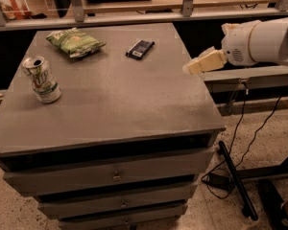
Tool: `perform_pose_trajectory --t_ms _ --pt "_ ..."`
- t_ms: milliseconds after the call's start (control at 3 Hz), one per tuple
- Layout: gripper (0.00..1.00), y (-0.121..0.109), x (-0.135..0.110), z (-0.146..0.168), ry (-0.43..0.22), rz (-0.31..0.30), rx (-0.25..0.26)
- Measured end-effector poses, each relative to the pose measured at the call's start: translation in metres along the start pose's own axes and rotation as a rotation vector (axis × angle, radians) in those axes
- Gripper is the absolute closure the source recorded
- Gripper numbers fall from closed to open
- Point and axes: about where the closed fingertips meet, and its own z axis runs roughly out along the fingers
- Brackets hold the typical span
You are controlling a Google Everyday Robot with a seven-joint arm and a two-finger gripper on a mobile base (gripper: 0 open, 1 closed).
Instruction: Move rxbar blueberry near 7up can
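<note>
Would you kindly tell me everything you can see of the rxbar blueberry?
The rxbar blueberry is a small, flat, dark navy wrapper with whitish print, lying flat and turned diagonally on the far part of the grey table top. It lies apart from the green chip bag to its left. Only the table top touches it; the gripper hovers by the table's right edge, away from it.

Plastic claw [191, 68] at right of matt tabletop [134, 99], glossy metal can [42, 80]

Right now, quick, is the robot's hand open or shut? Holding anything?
Gripper: at the right edge of the table, holding nothing; open or shut cannot be told.
</note>
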Motion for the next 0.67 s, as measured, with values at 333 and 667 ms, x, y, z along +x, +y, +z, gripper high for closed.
perform_pose_trajectory --t_ms 333,667 --pt "0.0 0.018 -0.019 0.039 -0.07 -0.003 -0.078" --pt "0.0 0.044 -0.037 0.082 -0.133 0.002 -0.154"
